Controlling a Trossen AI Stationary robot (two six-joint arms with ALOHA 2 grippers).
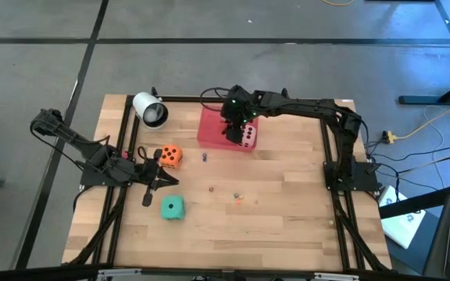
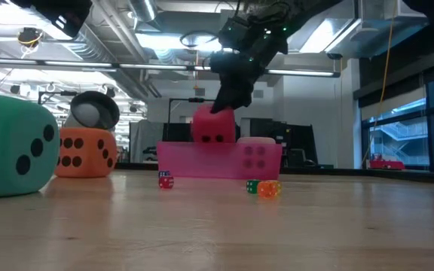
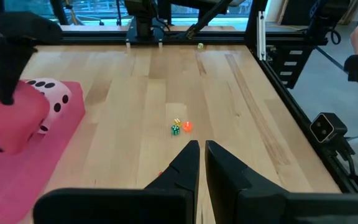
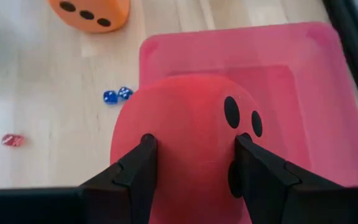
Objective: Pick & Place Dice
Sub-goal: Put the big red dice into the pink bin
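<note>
Right gripper [image 4: 191, 163] clamps red die [image 4: 185, 134] above pink tray [image 4: 303, 68], prob. to drop it beside pale pink die [image 1: 249, 138].

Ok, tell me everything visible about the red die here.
The red die is a soft-looking cube with rounded corners and black pips. The right gripper pinches it between its two dark fingers, holding it above the flat pink tray, beside the pale pink die already in the tray.
</note>
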